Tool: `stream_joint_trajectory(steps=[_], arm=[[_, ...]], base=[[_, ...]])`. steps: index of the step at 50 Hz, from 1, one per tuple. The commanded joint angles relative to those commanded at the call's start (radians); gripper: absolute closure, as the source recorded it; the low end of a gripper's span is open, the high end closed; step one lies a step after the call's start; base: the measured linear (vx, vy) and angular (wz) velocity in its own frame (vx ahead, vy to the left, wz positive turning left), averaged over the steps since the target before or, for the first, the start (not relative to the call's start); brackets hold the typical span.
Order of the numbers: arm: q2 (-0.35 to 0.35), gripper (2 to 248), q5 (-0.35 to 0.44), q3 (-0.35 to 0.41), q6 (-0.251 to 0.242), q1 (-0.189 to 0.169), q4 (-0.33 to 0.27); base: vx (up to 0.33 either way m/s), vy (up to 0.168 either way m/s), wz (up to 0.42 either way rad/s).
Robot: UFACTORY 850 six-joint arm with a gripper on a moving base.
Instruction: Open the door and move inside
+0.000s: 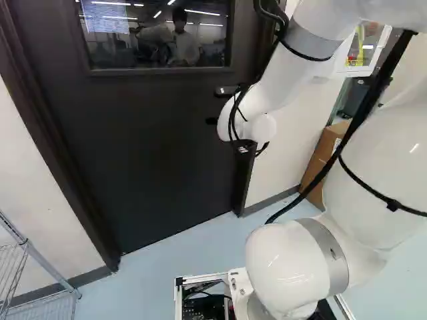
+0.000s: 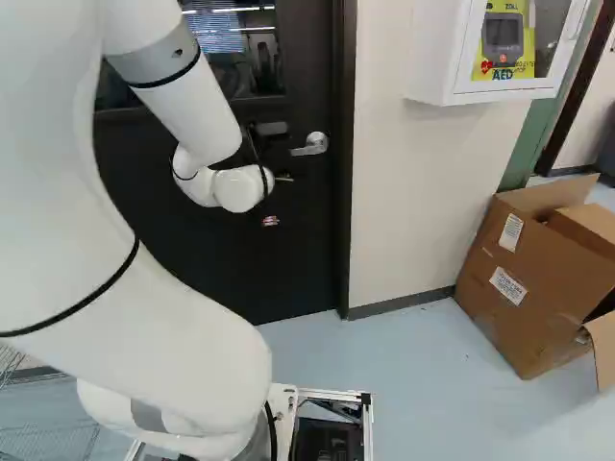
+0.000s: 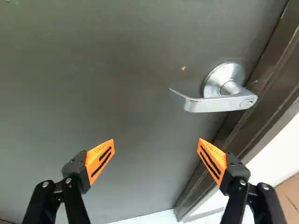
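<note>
The dark door point(image 1: 153, 140) stands shut in its frame, its window showing in the left base view. Its silver lever handle point(image 2: 310, 144) is seen just right of my wrist in the right base view. Most of my gripper point(image 2: 270, 221) is hidden there behind the wrist; only small dark parts show. In the wrist view my gripper point(image 3: 156, 153) stands wide open, with nothing between its orange pads. The lever point(image 3: 217, 103) lies ahead of the fingers and off toward the frame-side one, level and untouched, its free end pointing away from the door frame.
The dark door frame point(image 3: 261, 88) runs beside the handle. Right of the door, a white cabinet point(image 2: 500, 48) hangs on the wall, with open cardboard boxes point(image 2: 519, 279) on the floor below. A wire rack point(image 1: 20, 267) stands left of the door.
</note>
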Motion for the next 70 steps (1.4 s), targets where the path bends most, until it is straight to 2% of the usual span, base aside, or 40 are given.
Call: stream_joint_trajectory(steps=[49,70], arm=[[0.1,3,0.0,-0.021,0.0,0.0,0.0],[0.1,3,0.0,-0.067,0.0,-0.015,0.0]], base=[[0.0,0.0,0.0],[0.0,0.0,0.0]])
